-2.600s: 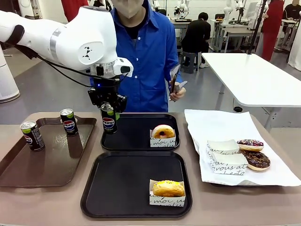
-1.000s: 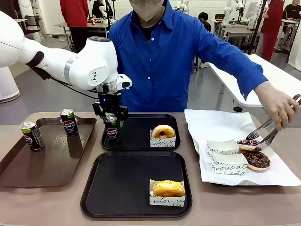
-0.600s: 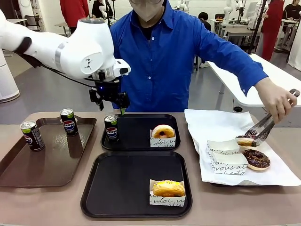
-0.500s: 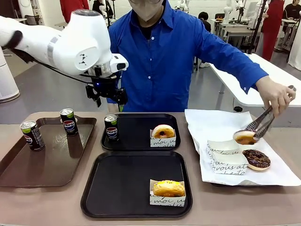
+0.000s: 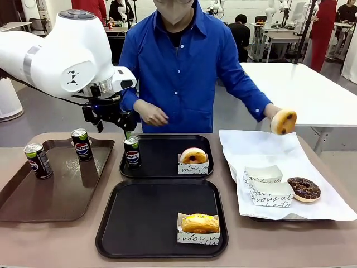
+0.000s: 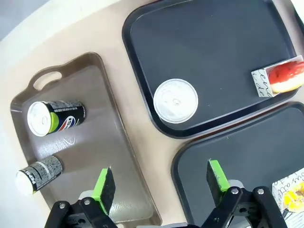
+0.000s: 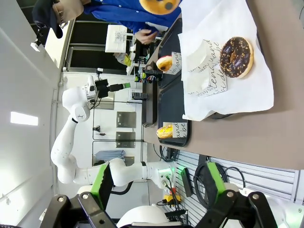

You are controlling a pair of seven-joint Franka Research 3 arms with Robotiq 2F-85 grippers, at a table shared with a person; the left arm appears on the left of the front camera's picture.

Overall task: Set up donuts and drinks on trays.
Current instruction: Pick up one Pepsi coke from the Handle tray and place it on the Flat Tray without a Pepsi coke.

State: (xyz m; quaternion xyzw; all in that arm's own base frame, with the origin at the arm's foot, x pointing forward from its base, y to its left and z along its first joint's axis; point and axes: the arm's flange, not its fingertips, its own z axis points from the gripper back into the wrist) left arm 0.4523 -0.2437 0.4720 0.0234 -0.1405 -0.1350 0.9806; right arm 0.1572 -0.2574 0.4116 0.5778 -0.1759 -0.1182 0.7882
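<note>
Across the middle of the front view, far tray (image 5: 162,164) set with one can (image 5: 132,152) and one donut (image 5: 193,156); near tray (image 5: 145,218) at lower centre with a second donut (image 5: 199,223) but no drink; spare cans (image 5: 82,144) on the brown tray (image 5: 33,206) at left; left gripper (image 5: 114,125) at upper left, above the table. From the left wrist view, jaws wide apart, empty. From the right wrist view, right gripper (image 7: 156,183) likewise spread, holding nothing. Left to do, seemingly: a drink for the near tray.
</note>
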